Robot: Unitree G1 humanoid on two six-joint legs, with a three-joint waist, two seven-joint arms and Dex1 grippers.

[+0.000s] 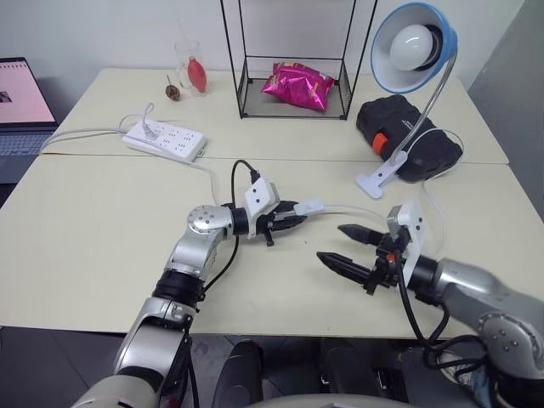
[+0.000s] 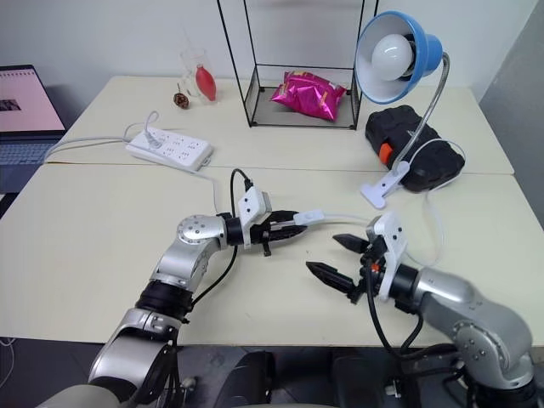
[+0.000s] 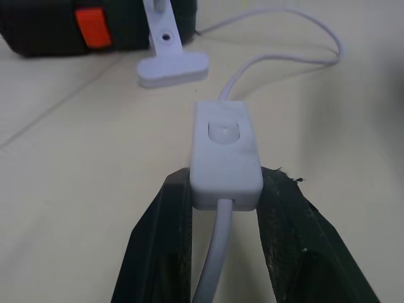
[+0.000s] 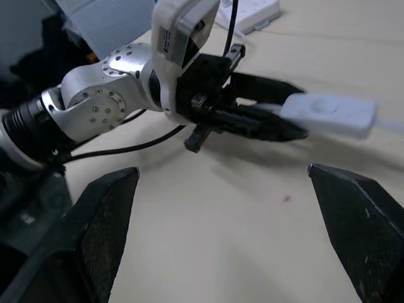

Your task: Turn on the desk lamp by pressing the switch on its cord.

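Observation:
The desk lamp [image 1: 414,47] stands at the back right: blue shade, white bulb with no glow, silver neck and white clip base [image 1: 378,178]. Its thin white cord [image 1: 357,210] runs across the table to the switch [image 3: 224,145], a small white oblong block with an oval button on top. My left gripper [image 1: 293,223] is shut on the rear end of the switch and holds it just above the table. The button faces up and is uncovered. My right gripper [image 1: 333,243] hovers open just to the right of the switch, apart from it, with nothing between its fingers [image 4: 107,214].
A white power strip [image 1: 166,140] lies at the back left, with a laptop [image 1: 21,102] on the far left. A black case [image 1: 408,127] sits behind the lamp's clip. A wire rack holding a pink bag [image 1: 297,85] and a glass [image 1: 191,68] stand at the back.

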